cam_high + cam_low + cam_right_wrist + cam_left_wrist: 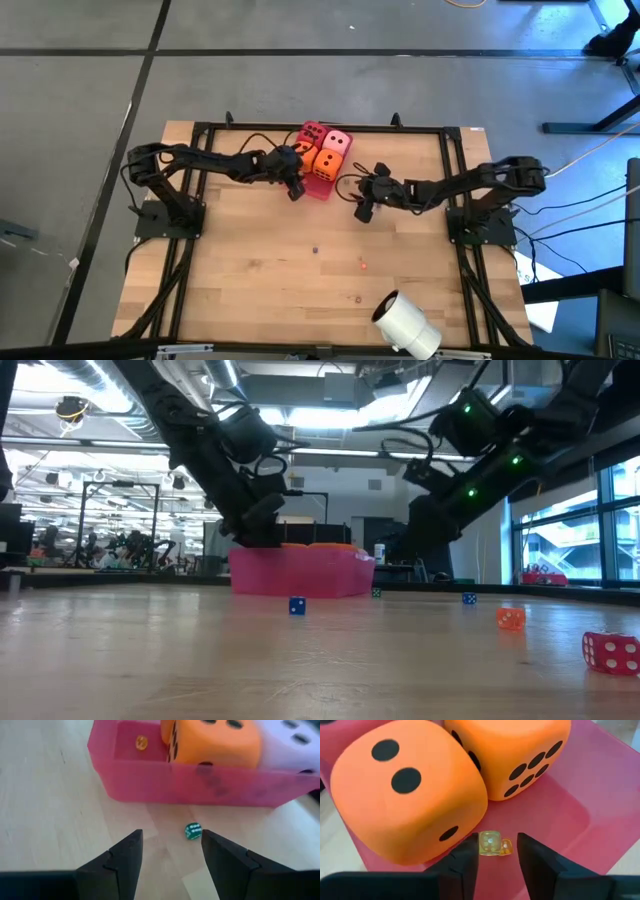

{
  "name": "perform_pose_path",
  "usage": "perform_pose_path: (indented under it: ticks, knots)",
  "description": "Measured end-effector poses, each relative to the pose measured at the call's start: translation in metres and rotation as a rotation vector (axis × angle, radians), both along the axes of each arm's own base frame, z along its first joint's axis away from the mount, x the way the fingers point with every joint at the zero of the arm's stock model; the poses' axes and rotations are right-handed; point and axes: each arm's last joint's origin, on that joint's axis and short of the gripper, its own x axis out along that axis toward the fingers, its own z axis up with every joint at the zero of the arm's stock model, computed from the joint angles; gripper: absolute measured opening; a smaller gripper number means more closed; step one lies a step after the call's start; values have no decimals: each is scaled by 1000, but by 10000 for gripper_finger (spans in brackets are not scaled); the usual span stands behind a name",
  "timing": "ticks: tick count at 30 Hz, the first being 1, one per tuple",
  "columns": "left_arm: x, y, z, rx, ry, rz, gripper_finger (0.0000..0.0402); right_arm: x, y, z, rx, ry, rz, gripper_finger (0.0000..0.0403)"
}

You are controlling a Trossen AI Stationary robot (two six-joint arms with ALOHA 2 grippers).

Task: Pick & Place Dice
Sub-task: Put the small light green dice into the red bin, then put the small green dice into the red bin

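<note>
Left gripper [495,854] spread over the pink tray [580,800] at the table's far edge, small yellow die [490,843] lying between its fingers, possibly untouched, right gripper [170,850] spread above a green die [193,831] near the tray, two orange dice [410,790] in the tray.

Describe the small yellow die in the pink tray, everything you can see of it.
The small yellow die is a translucent amber cube with rounded corners and pale pips, far smaller than the big orange dice beside it. It rests on the floor of the pink tray, close to the nearer orange die, though I cannot tell if they touch. The left gripper is open with the die just ahead of the gap between its fingers, untouched. The right wrist view shows it near the tray's corner.
</note>
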Motion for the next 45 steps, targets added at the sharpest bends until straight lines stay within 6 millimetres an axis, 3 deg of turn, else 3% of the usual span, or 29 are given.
perform_pose_path:
  ticks: [9, 20, 34, 45]
  knots:
    - [0, 0, 0, 36, 15, -36, 141, 9, -22, -12, -2, 1, 107, 204]
    - [0, 0, 0, 68, 34, -71, 155, 27, -51, -20, 24, 48, 44, 203]
    - [0, 0, 0, 85, 43, -78, 173, 26, -54, -25, 70, 123, 15, 203]
    - [1, 0, 1, 87, 39, -79, 169, 32, -55, -44, 74, 123, 11, 203]
